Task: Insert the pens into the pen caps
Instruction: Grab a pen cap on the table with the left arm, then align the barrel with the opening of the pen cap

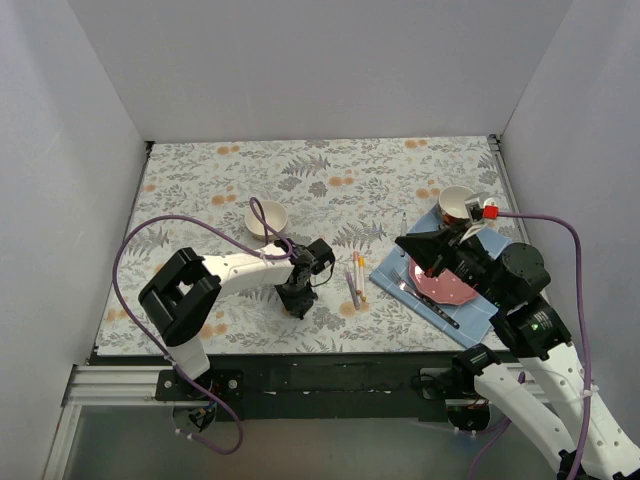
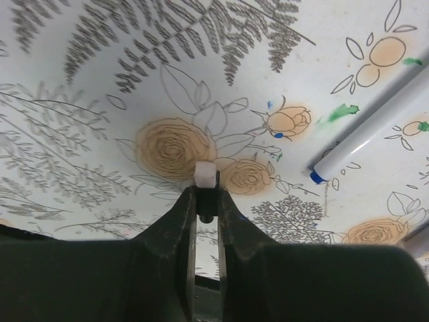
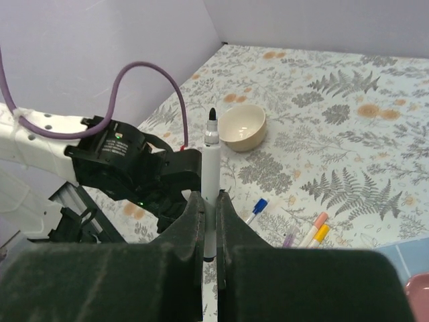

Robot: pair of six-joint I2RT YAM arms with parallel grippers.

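My right gripper (image 3: 209,201) is shut on a white pen (image 3: 210,161) and holds it upright above the cloth, black tip up. In the top view this gripper (image 1: 405,243) hangs left of the pink plate. My left gripper (image 2: 206,191) is shut on a small pen cap (image 2: 205,174), black with a white end, just above the cloth; in the top view it (image 1: 295,303) points down, left of the loose pens (image 1: 355,283). A blue-ended pen (image 2: 375,131) lies to its right. The blue (image 3: 255,209), purple (image 3: 289,236), orange-pink (image 3: 314,229) and yellow (image 3: 321,233) pens lie on the cloth.
A cream bowl (image 1: 267,217) stands behind the left gripper, and another bowl (image 1: 458,200) at the back right. A pink plate (image 1: 445,285) with cutlery (image 1: 425,300) beside it lies on a blue mat (image 1: 480,315) at the right. White walls enclose the flowered cloth (image 1: 200,190).
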